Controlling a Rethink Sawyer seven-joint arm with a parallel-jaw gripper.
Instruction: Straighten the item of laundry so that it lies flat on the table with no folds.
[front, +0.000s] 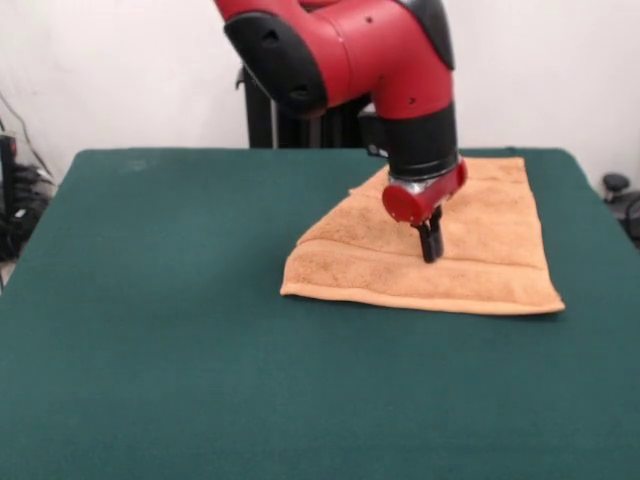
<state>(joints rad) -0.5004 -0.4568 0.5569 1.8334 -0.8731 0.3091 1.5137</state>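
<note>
The table (180, 330), covered in dark green cloth, fills most of the front view and carries no writing or label that can be read. The red and black arm (370, 60) comes down from the top and ends above the right half of the table. The towel (480, 240), orange-tan, lies on the right side of the table, reaching from near the far edge toward the middle. Its left part is folded over at an angle, making a slanted edge and a thicker layered band along the near side; its right part lies flat. No tag or lettering shows on it. The gripper (430, 245) points straight down at the towel's middle, its dark fingers close together with the tips at the cloth; whether they pinch any of it cannot be told.
</note>
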